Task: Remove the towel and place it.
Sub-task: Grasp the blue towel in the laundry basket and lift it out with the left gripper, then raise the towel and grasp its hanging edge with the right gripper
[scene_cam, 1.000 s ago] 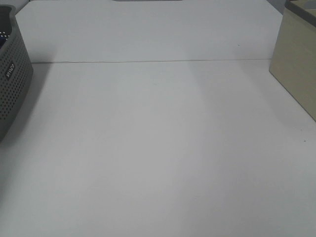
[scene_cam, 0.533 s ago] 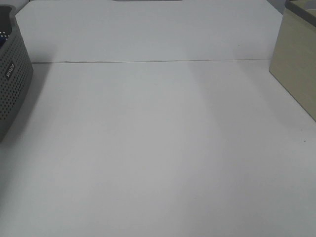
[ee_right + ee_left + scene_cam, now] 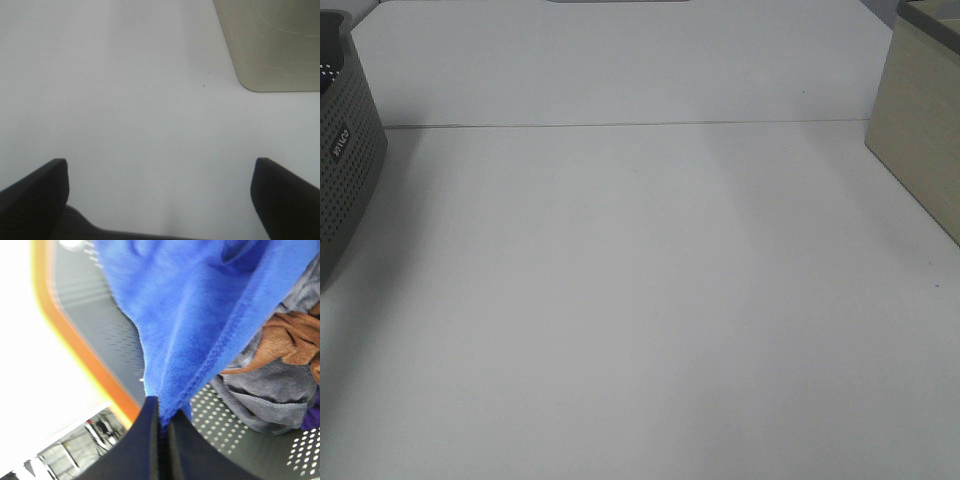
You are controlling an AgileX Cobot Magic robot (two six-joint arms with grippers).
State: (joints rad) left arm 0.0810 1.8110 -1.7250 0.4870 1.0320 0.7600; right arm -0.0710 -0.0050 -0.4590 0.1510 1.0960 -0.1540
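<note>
Between the left gripper's [image 3: 163, 412] 2 dark jaws, pressed together with no gap showing, a stitched edge of the towel [image 3: 200, 315] is pinched. The blue plush runs away from the tips in a taut, widening sheet, so it looks to be hanging from the grip rather than lying loose. Beneath it is the perforated grey floor of the basket [image 3: 222, 407], and beside the blue fabric lie 2 other cloths, a brown cloth [image 3: 292, 337] bunched on top of a grey cloth [image 3: 260, 397]. The towel's far end runs out of the wrist picture, so I cannot tell how much of it rests in the basket.

The right gripper [image 3: 159, 170] has its jaws spread wide with nothing between them, above the bare white table [image 3: 125, 75], near a corner of the beige box [image 3: 272, 40].

From the high camera neither arm nor the towel shows; only the basket's wall at the left edge, the box at the right edge, and the tabletop between them.

By my reading, the grasp is made and the lift is under way, but the towel is not yet clear of the basket. Carrying it out, setting it down and letting go remain.
</note>
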